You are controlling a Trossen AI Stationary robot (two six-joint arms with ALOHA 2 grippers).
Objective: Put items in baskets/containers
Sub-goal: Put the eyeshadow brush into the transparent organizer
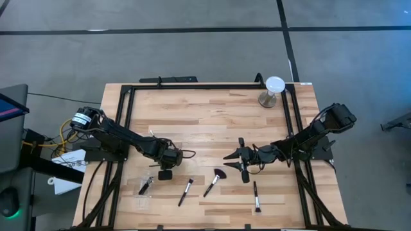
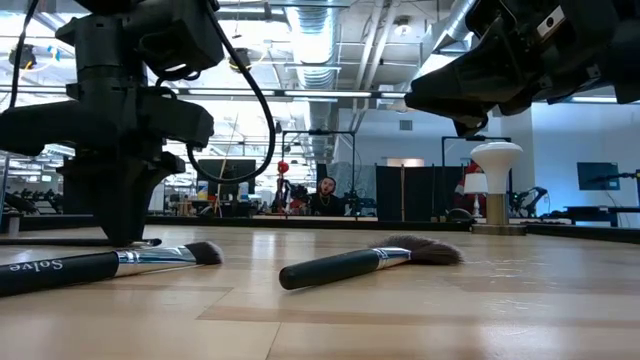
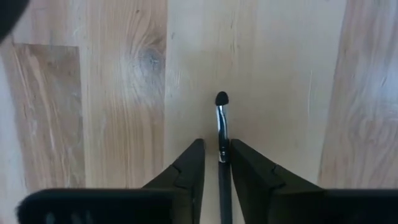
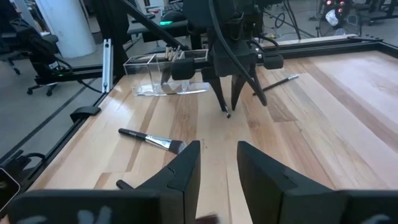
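Wooden table [image 1: 212, 122]: left end effector [image 3: 219, 163] part open around brush [image 3: 221, 118] (small-tipped)

The surface [image 1: 212, 122] is pale blond wood in long planks, with darker brown streaks and a knot, framed by a black rail. Both arms are black; the left end effector [image 3: 216, 163] has dark fingers around a brush [image 3: 221, 121] with a black tip and silver ferrule. The brushes lying loose have black handles; one [image 2: 105, 262] carries white lettering and a silver ferrule, and the fan-headed one [image 2: 370, 262] has dark brown bristles. The tray [image 4: 161, 74] is clear. The disc [image 1: 275, 84] is white on a metal-grey stand.
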